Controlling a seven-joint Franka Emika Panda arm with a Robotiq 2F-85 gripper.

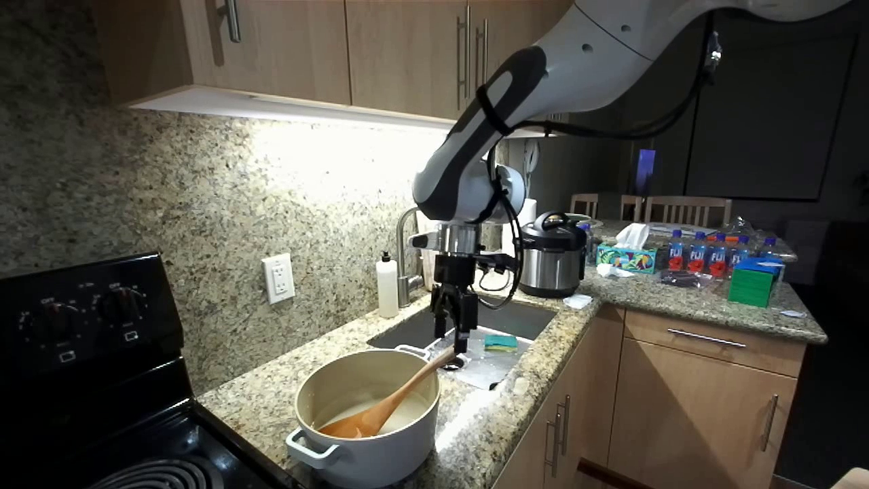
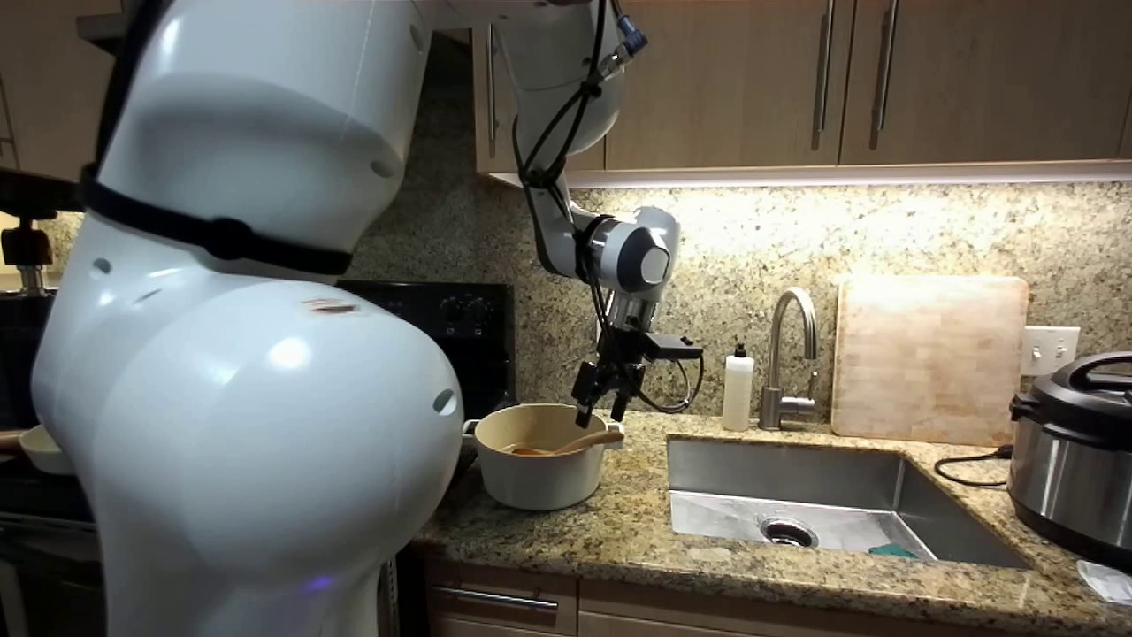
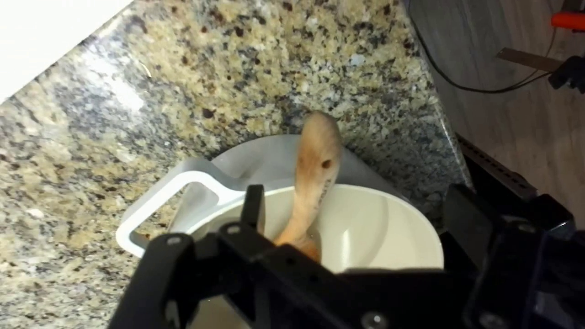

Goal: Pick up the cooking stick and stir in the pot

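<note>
At the bench (image 1: pixel 258 401) edge beside the stove (image 1: pixel 88 326), the spoon (image 1: pixel 388 406) lies tilted in the pot (image 1: pixel 390 458), handle extending over the rim toward the sink (image 2: pixel 778 471). The gripper (image 2: pixel 601 416) hangs above that rim, fingers set wide apart. The pump bottle (image 2: pixel 738 394) stands near the bench's back edge; the cooker (image 1: pixel 552 268) stands near the bench's inside corner.

The cooking stick (image 3: pixel 315 180) is of smooth wood. The pot (image 2: pixel 541 479) looks matt outside and slightly glossy inside. The worktop (image 2: pixel 619 531) looks like polished stone; the sink (image 2: pixel 778 473) is of shiny metal.
</note>
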